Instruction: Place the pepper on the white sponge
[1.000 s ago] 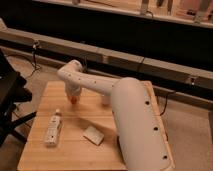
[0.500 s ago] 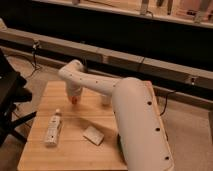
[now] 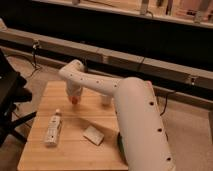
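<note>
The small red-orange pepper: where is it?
Camera view: the pepper at the gripper's tip, over the wooden table's left rear, behind the white bottle and off-white sponge.

Overall light: dim, warm and yellowish.
Source: from above; the arm [image 3: 137,115] is brightest along its top, with a soft sheen.
Background: almost black behind the rails.
Shadows: soft and short on the table [image 3: 70,152], beside the bottle [image 3: 52,131] and the white sponge [image 3: 93,135].
Gripper [image 3: 75,95]: over the table's back left, shaded under the arm, closed on the pepper [image 3: 75,100], a dull orange spot.
Focus: soft throughout; edges smeared.
</note>
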